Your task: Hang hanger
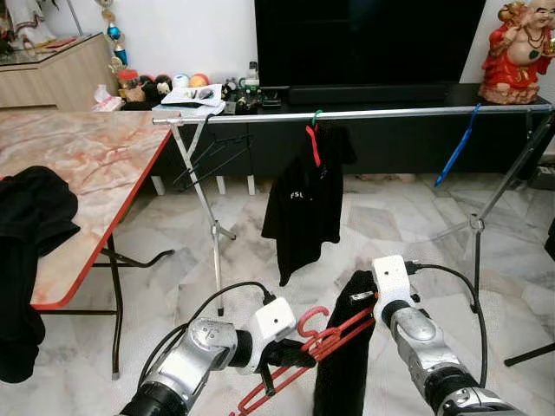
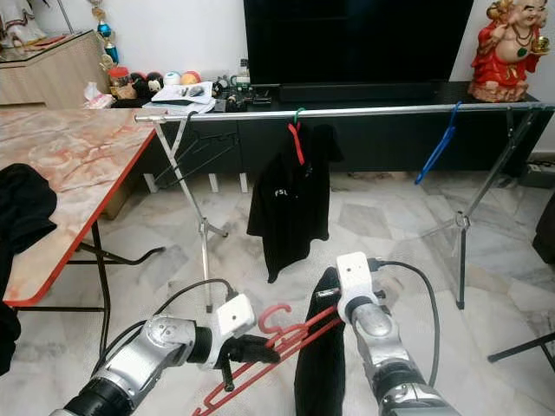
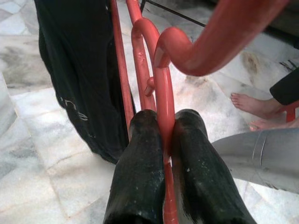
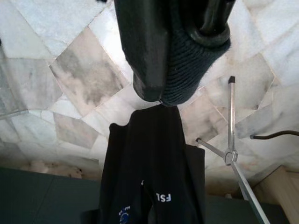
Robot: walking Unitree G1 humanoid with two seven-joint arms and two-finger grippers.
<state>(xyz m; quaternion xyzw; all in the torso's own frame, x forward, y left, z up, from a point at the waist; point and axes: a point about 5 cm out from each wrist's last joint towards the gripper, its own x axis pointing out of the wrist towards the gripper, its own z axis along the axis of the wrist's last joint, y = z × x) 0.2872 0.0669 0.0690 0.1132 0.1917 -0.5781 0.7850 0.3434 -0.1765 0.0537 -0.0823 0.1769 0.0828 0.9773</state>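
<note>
A red plastic hanger [image 1: 325, 340] is held low in front of me. My left gripper [image 1: 290, 354] is shut on its neck just below the hook, and the left wrist view shows the red hanger [image 3: 163, 93] pinched between the two black fingers [image 3: 140, 177]. A black garment [image 1: 347, 364] droops behind the hanger's right arm. My right gripper [image 1: 364, 299] is shut on its top edge; the black knit fabric [image 4: 187, 70] bulges between its fingers. The silver clothes rail [image 1: 390, 113] stretches across behind, above both grippers.
On the rail hang a black T-shirt [image 1: 305, 204], a blue hanger [image 1: 457, 147] and black hangers [image 1: 212, 156]. A marble-topped table [image 1: 95, 165] with black clothes [image 1: 30, 217] stands on the left. A person's bare feet [image 3: 252, 105] rest on the tiles.
</note>
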